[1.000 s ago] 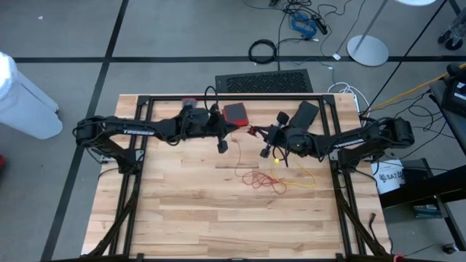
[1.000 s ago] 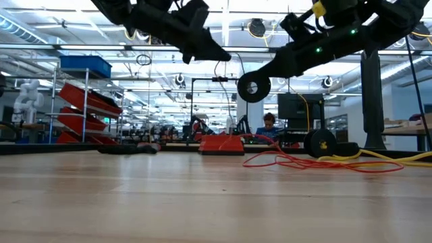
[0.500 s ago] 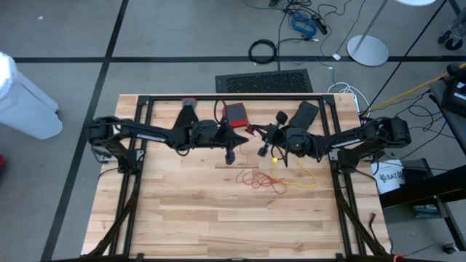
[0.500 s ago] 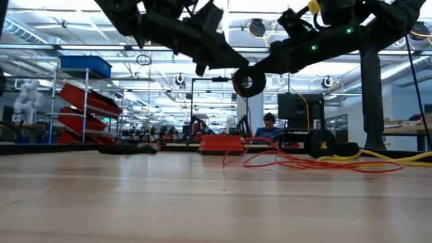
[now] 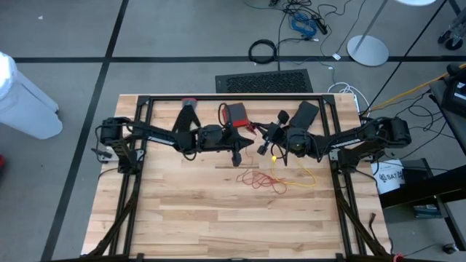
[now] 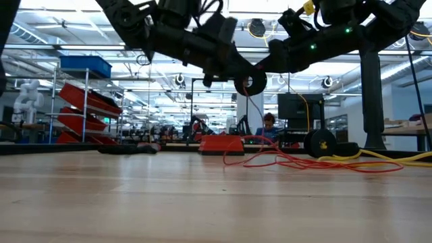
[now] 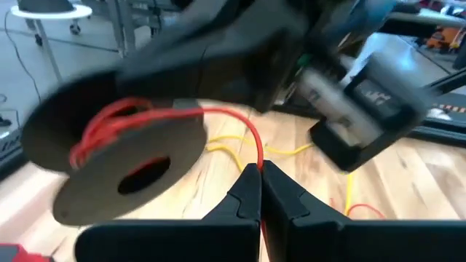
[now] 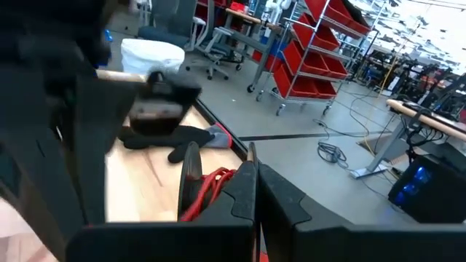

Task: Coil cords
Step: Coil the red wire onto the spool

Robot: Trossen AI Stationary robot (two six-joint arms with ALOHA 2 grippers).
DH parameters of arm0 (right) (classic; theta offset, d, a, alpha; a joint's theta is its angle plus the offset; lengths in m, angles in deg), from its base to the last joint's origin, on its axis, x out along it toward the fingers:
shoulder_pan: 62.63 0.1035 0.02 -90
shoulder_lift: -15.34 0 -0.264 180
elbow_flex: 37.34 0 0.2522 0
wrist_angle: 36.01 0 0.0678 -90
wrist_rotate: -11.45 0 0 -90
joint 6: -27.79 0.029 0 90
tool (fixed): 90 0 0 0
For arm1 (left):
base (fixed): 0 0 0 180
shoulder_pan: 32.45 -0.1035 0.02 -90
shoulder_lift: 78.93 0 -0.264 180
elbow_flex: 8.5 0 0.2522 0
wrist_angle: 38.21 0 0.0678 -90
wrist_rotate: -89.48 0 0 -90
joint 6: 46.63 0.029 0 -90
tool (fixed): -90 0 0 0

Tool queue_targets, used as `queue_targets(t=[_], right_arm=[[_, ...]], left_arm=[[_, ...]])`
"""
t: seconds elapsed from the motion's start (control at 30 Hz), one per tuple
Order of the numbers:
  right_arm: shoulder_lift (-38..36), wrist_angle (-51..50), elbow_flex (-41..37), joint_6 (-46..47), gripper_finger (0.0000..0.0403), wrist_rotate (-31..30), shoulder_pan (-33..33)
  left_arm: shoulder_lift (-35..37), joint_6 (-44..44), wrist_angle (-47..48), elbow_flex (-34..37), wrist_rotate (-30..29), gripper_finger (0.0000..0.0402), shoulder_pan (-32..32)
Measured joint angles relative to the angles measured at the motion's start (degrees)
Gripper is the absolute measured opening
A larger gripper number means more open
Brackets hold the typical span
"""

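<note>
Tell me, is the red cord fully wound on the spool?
No. Some red cord wraps the black spool, but loose loops lie spread on the table.

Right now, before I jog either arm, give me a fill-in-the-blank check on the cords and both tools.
1. The left tool is pinched shut on the ___ cord.
2. The right tool is shut on a black ___ with that cord wound on it.
3. On the table, the yellow cord lies toward the ___ arm's side of the loose red cord.
Missing words: red; spool; right.
</note>
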Motion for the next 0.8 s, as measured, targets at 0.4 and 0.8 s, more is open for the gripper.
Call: queue_targets(t=[0.4,0.8], right_arm=[[0.0,4.53,0.0,2.45,0.0,-1.01,0.12],[0.0,9.82,0.0,3.31,0.0,3.61,0.6]], left_arm=[[-3.64,-0.93,-3.99,-0.78,-8.82,0.0,0.35],[-3.64,3.73,-5.14,0.14,-13.29,0.0008,-0.5]])
